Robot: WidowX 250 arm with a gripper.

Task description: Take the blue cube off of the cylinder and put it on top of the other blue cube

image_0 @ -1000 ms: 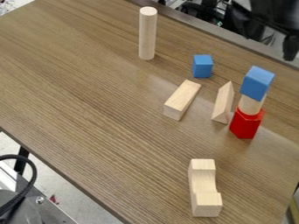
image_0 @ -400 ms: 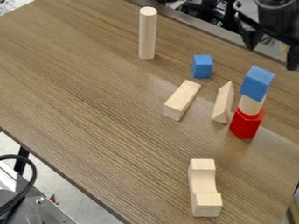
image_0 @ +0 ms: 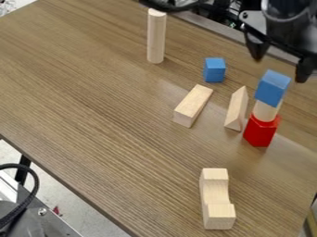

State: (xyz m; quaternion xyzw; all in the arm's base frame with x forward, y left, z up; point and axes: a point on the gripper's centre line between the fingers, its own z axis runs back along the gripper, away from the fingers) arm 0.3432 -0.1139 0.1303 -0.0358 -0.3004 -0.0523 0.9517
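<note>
On the wood-grained desk (image_0: 105,106), nothing of the task is done: the upper blue cube (image_0: 272,88) sits on the short cylinder (image_0: 265,111). My tool (image_0: 278,65) is spread above it; lifting, carrying and stacking onto the other blue cube (image_0: 214,70) remain.

Wooden rod (image_0: 156,38) upright; long block (image_0: 193,105) beside triangular prism (image_0: 236,111); notched block (image_0: 216,196); red block (image_0: 260,133).

Gap between blue cubes (image_0: 272,89), wedge (image_0: 236,110) nearby
</note>
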